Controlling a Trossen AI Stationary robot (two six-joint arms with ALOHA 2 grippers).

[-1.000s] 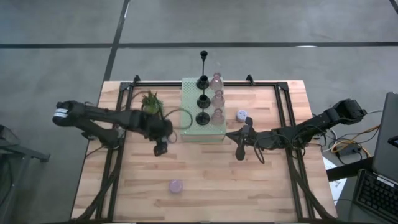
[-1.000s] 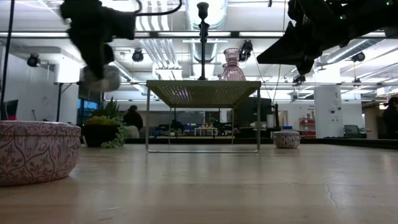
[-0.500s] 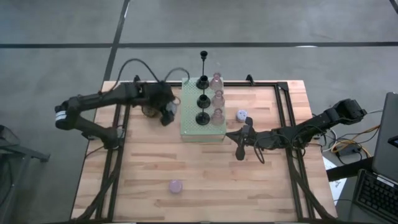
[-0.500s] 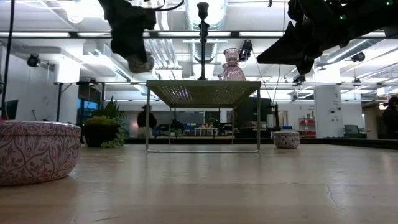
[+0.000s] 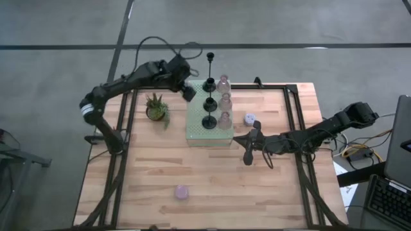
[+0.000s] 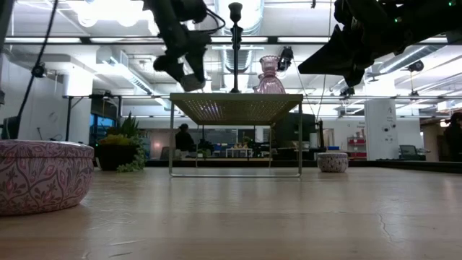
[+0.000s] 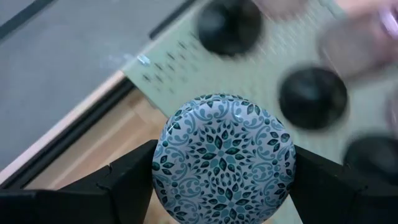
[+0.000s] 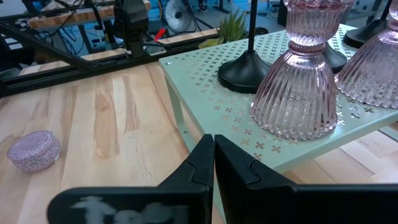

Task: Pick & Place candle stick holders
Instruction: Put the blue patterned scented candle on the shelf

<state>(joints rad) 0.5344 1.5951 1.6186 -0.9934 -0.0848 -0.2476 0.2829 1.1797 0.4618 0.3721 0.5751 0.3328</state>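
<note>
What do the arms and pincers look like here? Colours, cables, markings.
Both arms are dark, slim and jointed. The left arm has a white band near its base and a black cable looping over it. The right arm is plain black. The right pincer has dark, angular, tapered fingers.

Even, bright overhead light, soft shadows. Low view: ceiling lights (image 6: 108, 10) glare, near tabletop blurred. Left wrist view: black holders (image 7: 313, 98) motion-blurred; patterned holder (image 7: 223, 157) sharp.

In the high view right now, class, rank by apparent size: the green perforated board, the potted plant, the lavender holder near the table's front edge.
1. Green perforated board
2. Potted plant
3. Lavender holder

All sit on the table, so nearness hardly skews this.
</note>
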